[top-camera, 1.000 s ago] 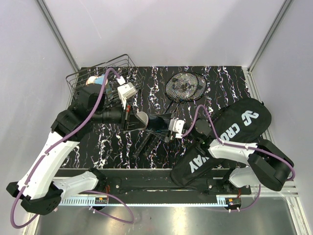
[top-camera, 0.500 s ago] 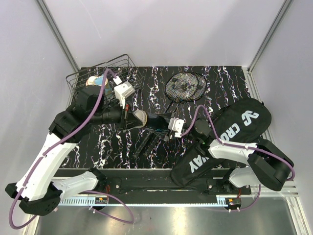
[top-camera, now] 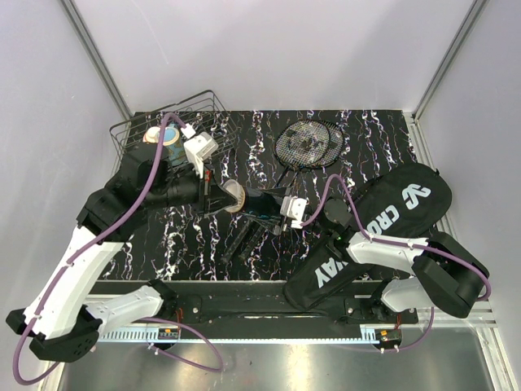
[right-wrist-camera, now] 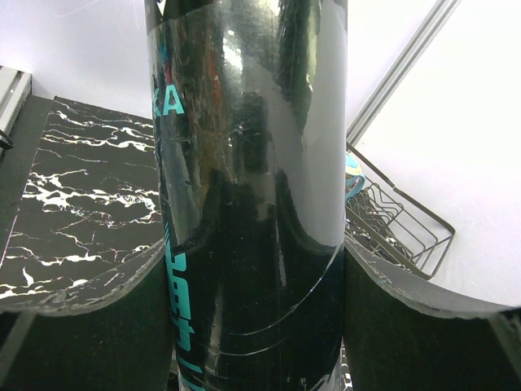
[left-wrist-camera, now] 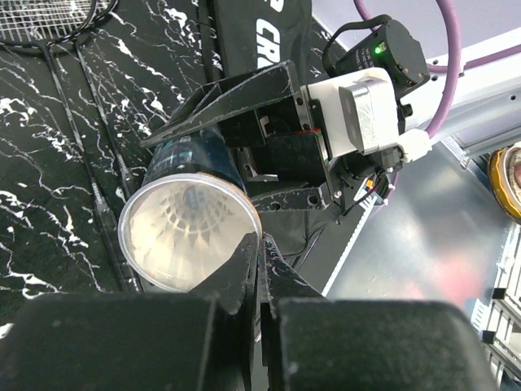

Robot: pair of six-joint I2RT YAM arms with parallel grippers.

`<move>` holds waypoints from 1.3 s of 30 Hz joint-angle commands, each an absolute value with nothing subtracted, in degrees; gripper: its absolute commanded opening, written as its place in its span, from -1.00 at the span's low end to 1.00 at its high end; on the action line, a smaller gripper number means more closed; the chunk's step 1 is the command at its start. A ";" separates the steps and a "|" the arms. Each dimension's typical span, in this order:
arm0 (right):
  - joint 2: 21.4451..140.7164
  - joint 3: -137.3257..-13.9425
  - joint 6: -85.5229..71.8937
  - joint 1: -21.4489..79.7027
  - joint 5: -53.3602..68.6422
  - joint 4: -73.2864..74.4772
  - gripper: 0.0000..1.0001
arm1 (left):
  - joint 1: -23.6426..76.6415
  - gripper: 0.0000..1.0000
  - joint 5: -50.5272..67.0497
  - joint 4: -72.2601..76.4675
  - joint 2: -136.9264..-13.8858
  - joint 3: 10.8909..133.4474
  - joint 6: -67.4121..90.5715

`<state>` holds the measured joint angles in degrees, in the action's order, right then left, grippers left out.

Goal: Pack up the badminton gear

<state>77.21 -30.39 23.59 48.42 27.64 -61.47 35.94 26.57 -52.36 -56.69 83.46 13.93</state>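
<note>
Now the right gripper (top-camera: pixel 271 209) is clamped round the long black tube (top-camera: pixel 251 200), holding it roughly level above the marbled table (top-camera: pixel 370 138). A white shuttlecock (left-wrist-camera: pixel 191 224) sits inside its open mouth. The left gripper (left-wrist-camera: pixel 259 244) is pinched fully closed, tips at the tube's rim. Two rackets (top-camera: pixel 309 144) lie farther back, and the CROSSWAY bag (top-camera: pixel 415 195) lies beneath the right arm

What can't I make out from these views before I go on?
- Number packed in the tube: the left wrist view shows one shuttlecock at the mouth, hiding anything behind it.
- Tube ends: in the right wrist view, cut off by the top and bottom edges.
- Bag zipper: in the top view, the right arm lies across it.
- Left end effector contact with the tube rim: left wrist view, too close to tell.
</note>
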 commanded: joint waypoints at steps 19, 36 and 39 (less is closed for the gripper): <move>76.82 -30.94 21.80 48.69 27.51 -64.78 -0.17 | 36.03 -1.00 34.19 -54.93 -59.59 81.91 12.05; 73.48 -29.53 23.11 48.96 33.39 -64.95 -0.21 | 36.04 -0.60 48.67 -62.49 -70.04 87.72 2.99; 71.73 -28.83 21.98 49.04 34.80 -66.18 -0.22 | 36.04 -0.58 50.88 -60.13 -71.10 86.05 3.69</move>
<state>75.13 -28.25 25.98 48.12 32.64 -60.99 35.31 43.97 -62.26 -67.75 87.55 5.19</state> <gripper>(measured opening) 0.724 0.201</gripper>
